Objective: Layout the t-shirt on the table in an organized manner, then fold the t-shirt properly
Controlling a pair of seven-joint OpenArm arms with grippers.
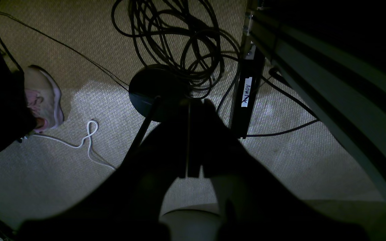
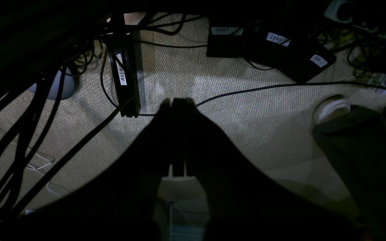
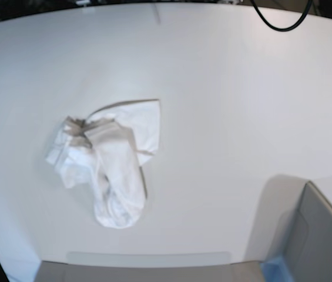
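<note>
Currently in the base view, nearest edge first: a grey box (image 3: 318, 241) with a blue edge sits at the near right corner, and a pale strip runs along the near rim. Mid-table, left of centre, the t-shirt (image 3: 110, 167) lies crumpled in a heap on the table (image 3: 230, 106), white side out, no print visible. One rounded fold points toward the near edge, a flatter flap spreads to the far right of the heap. At the far edge, a black cable (image 3: 280, 23) loops down over the rim, far right.

Neither arm shows in the base view; both wrist cams look down at carpet, off the table.

Left gripper (image 1: 194, 103): jaws pressed together, nothing between them. Beyond it a round black stand base (image 1: 152, 92), a coil of black cables (image 1: 176, 40), a black labelled box (image 1: 246, 97); a white shoe (image 1: 45, 97) at the left.

Right gripper (image 2: 178, 102): jaws together too, holding nothing. Beyond it a black labelled bar (image 2: 124, 80) and, far right, more black labelled boxes (image 2: 273, 50); a shoe toe (image 2: 332, 108) at the right.
</note>
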